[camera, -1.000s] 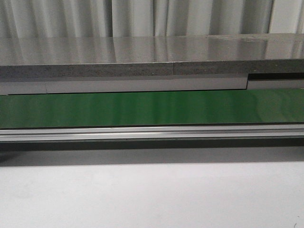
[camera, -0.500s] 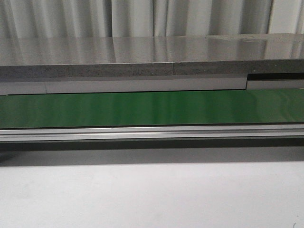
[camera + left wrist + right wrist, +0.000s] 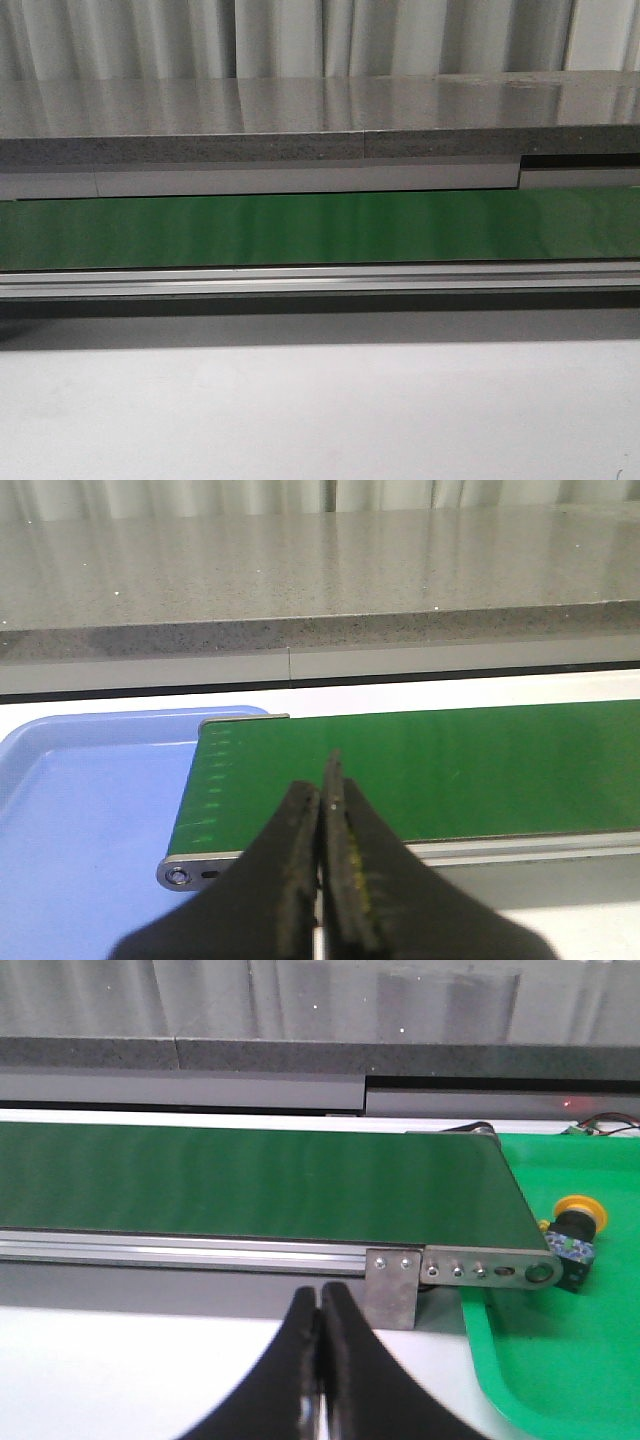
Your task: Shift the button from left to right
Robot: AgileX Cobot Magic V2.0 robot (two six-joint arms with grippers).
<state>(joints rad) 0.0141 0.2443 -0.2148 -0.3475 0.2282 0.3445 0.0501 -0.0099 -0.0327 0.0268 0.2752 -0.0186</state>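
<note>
I see nothing but my right gripper moved since the earlier front frames. The button (image 3: pixel 573 1228) lies in the green tray (image 3: pixel 560 1360), beside the belt (image 3: pixel 250 1180) end, apparently delivered. Left gripper (image 3: pixel 324 810) and right gripper (image 3: pixel 320 1325) are clenched, empty, short of the belt, the right one still moving down.

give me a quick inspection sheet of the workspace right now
surface: green conveyor belt bare, white table in front
job's things: button lies in the green tray by the belt's right end
clutter: blue tray at the belt's left end, nothing seen in it
grippers: left gripper and right gripper shut, holding nothing
cables: thin wires past the green tray
surroundings: grey counter, curtain behind
</note>
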